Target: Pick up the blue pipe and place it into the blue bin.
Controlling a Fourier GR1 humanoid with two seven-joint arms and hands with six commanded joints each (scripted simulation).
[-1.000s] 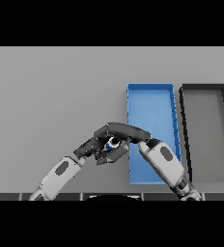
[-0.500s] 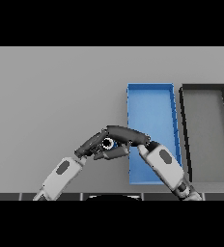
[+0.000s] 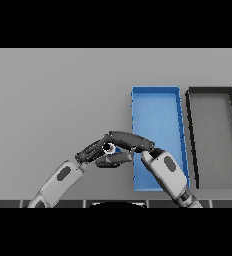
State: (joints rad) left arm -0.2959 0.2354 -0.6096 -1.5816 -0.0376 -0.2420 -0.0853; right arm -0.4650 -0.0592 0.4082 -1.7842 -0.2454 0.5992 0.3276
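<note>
Pipe: blue pipe (image 3: 109, 148) sits between the two hands, just left of the blue bin's left side, a little nearer than its middle; only a pale round end with a little blue beside it shows.
Pipe axis: the round end faces up toward the camera, so the long axis probably runs away from the viewer, but the fingers hide the body and I cannot be sure.
Left hand: left hand (image 3: 94, 152) comes in from the lower left on a white and grey arm; its dark fingers curl round the pipe from the left and from below.
Right hand: right hand (image 3: 130, 140) comes in from the lower right, its forearm crossing the near end of the blue bin; its fingers (image 3: 119, 136) reach left, laid long and nearly straight over the top of the pipe and over the left hand.
Blue bin: blue bin (image 3: 179, 125) lies right of centre, long side running near to far; its far part is open floor, its near part is covered by the right forearm.
Dark bin: dark bin (image 3: 191, 140) lies just right of the blue bin, side by side with a narrow strip of table between them.
Table: grey table (image 3: 53, 100) is open to the left and far side of the hands.
</note>
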